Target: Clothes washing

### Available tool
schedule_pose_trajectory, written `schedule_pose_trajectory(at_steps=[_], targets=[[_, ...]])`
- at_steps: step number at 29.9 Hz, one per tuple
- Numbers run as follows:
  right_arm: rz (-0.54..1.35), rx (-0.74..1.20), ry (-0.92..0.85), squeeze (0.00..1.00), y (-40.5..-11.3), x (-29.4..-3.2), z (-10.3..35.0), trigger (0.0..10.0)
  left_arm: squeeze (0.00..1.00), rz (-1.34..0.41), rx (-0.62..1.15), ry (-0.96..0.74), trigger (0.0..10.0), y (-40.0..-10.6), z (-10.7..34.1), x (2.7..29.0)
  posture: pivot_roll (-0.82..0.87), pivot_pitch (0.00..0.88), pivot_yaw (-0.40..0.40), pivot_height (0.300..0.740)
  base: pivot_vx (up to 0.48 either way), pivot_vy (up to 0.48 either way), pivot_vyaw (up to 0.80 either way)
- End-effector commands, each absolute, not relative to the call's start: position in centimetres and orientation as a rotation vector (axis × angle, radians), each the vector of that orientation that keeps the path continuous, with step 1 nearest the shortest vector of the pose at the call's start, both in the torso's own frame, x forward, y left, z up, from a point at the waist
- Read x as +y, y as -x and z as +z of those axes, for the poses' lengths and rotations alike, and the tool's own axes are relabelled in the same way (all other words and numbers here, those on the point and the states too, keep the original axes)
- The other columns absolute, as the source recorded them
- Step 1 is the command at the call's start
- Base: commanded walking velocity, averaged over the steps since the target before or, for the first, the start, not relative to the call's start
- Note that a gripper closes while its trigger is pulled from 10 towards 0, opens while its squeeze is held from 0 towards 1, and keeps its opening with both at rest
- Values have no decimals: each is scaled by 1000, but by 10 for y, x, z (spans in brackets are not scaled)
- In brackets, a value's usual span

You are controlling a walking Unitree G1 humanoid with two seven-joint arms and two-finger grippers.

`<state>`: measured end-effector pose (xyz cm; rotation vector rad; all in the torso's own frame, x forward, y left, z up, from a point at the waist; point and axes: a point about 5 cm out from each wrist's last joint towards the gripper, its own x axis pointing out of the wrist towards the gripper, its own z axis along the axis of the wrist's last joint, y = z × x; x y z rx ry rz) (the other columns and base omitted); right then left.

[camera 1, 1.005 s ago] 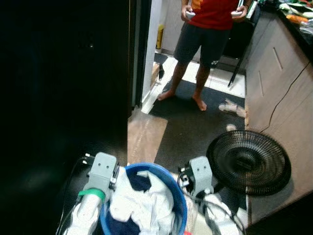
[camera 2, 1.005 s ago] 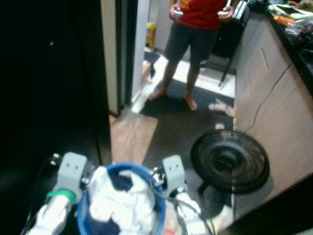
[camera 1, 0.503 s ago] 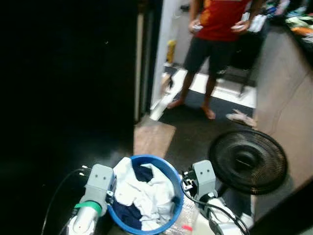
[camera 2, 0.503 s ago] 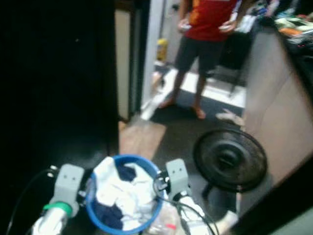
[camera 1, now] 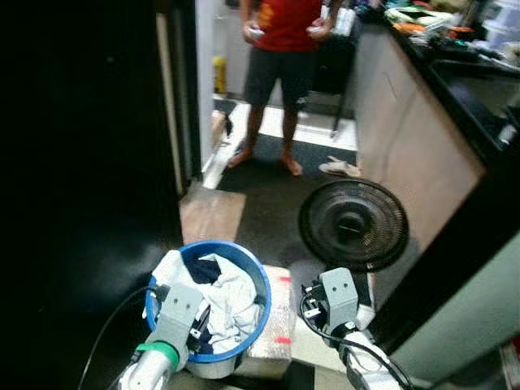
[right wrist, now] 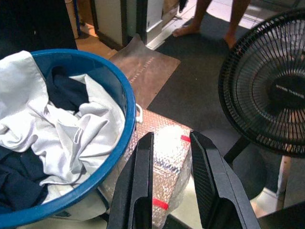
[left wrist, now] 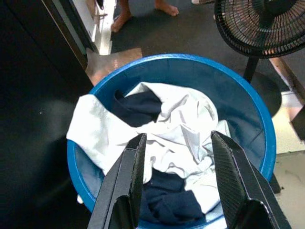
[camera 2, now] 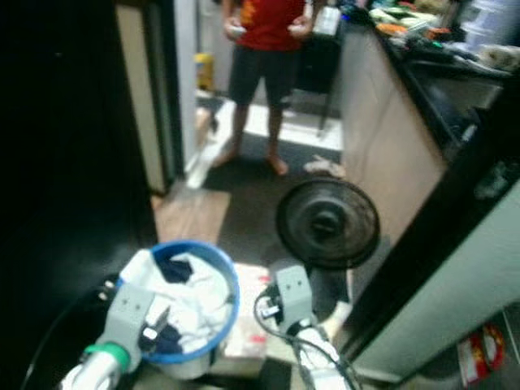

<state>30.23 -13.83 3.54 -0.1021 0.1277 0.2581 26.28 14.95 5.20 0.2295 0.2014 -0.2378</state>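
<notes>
- The whole scene is being shown shifted against the earlier pictures, so the camera is judged to have turned; the round blue plastic basket (camera 1: 213,302) is now seen standing beside a bubble-wrapped parcel with red tape marks (camera 1: 272,323), whereas it was being carried between the arms before; the basket is judged to have been set down, with the clothes yet to be moved on.
- The left gripper (left wrist: 177,177) is being held open above the basket's near rim, its two black fingers spread over the laundry and closed on nothing; the right gripper (right wrist: 170,177) is being held open beside the basket, over the parcel, also empty.
- The basket is being filled by a crumpled white cloth garment (left wrist: 167,131), one fold draped over the rim, with a dark navy garment (left wrist: 136,106) lying partly under it.
- A black round-caged floor fan (camera 1: 353,223) is standing just beyond the parcel; a person in a red shirt (camera 1: 283,32) is standing well apart in the doorway.
</notes>
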Motion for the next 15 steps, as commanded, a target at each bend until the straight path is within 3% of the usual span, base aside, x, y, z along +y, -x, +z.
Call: schedule_pose_trajectory(at_steps=[1,15], targets=[[257,146,106,0,-300,-141,32,10000,0,-233,225,-232,10000,-259,46,150,105,57,-24,740,0,0,0],[266,139,102,0,-300,-139,32,10000,0,-184,210,-249,10000,-264,50,157,105,60,-21,740,0,0,0]])
